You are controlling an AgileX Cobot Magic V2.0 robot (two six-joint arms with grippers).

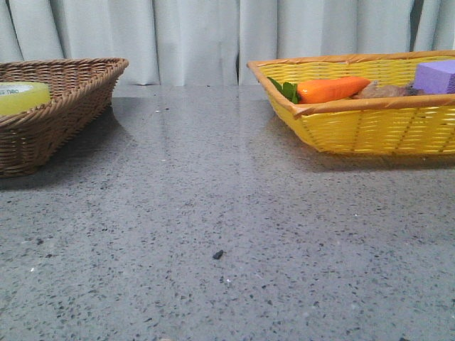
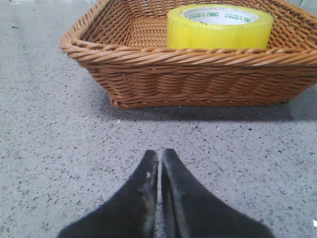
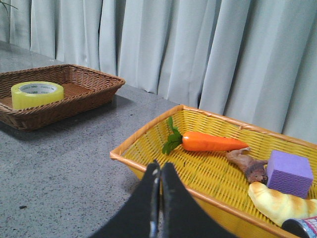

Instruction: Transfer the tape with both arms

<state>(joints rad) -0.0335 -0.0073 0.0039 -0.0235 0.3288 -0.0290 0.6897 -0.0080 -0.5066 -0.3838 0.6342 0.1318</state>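
Both end effectors pinched closed and empty, tape lying in the brown basket.

The left end effector [image 2: 159, 156] hangs low over the grey desk [image 1: 227, 234] near the brown basket [image 2: 148, 79] holding the tape [image 2: 218, 29]; the right end effector [image 3: 159, 168] hovers by the yellow basket [image 3: 148, 144], where a carrot [image 3: 213, 142] and purple block [image 3: 290, 173] lie.

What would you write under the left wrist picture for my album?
Shut left gripper over the grey table, facing a brown basket with the yellow tape inside.

Both my grippers are pinched closed and holding nothing: left gripper [image 2: 159, 154] low over the table, right gripper [image 3: 159, 166] raised, tips together.
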